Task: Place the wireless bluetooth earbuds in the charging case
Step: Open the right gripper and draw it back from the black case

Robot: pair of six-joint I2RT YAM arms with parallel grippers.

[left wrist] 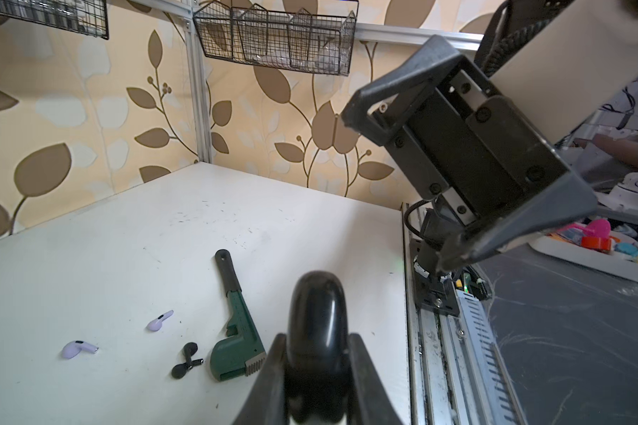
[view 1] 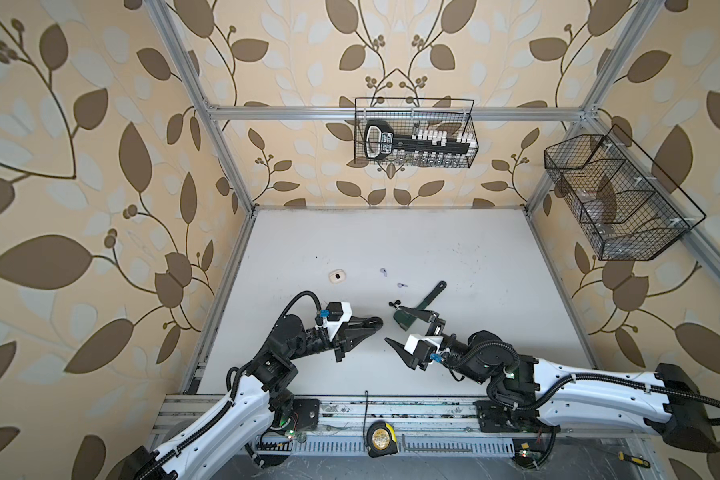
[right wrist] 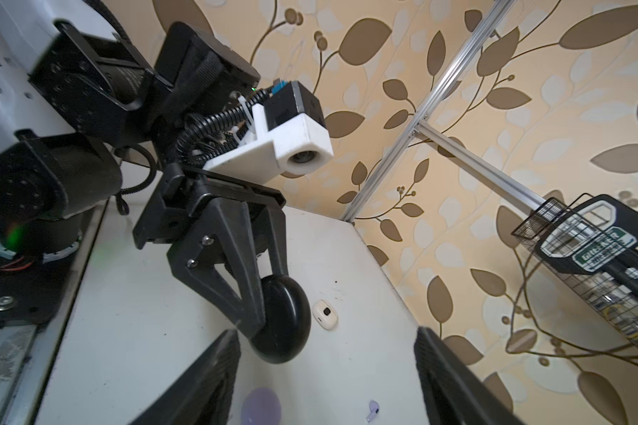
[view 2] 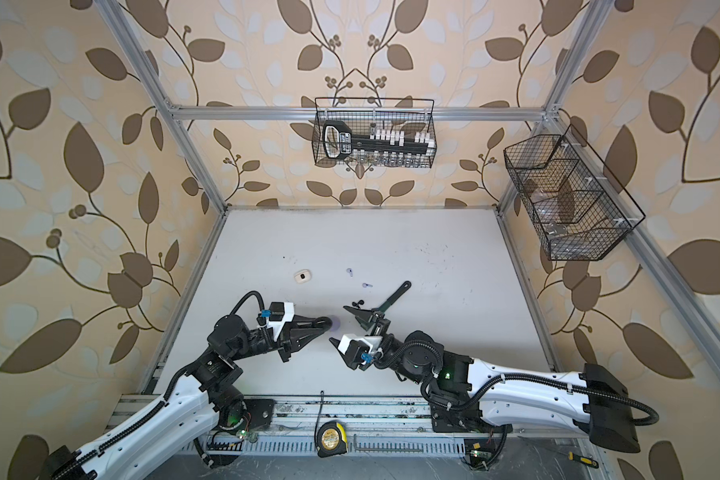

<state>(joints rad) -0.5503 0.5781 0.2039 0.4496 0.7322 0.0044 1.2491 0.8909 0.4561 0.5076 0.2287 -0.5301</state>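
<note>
**While Left Jaws Are Clamping a Black Case, Earbuds Are Lying Loose**

Though most print is blurring out, "GREENER" is showing on the black tool holder (right wrist: 601,246) hanging in a wire basket (view 1: 360,124). The tape measure (view 1: 379,440) is showing a yellow label too small to read.

The left gripper (view 1: 371,324) is clenching the black charging case (left wrist: 315,331) over the table (view 1: 433,249). The right gripper (view 1: 391,324) is gaping with nothing held, and its fingers (right wrist: 199,382) are framing a blurred lilac rounded thing (right wrist: 260,404).

Two lilac earbuds (left wrist: 78,349) and two black earbuds (left wrist: 189,349) are lying loose beside the green wrench (left wrist: 236,331). A white case (view 1: 337,276) is sitting well apart.
</note>
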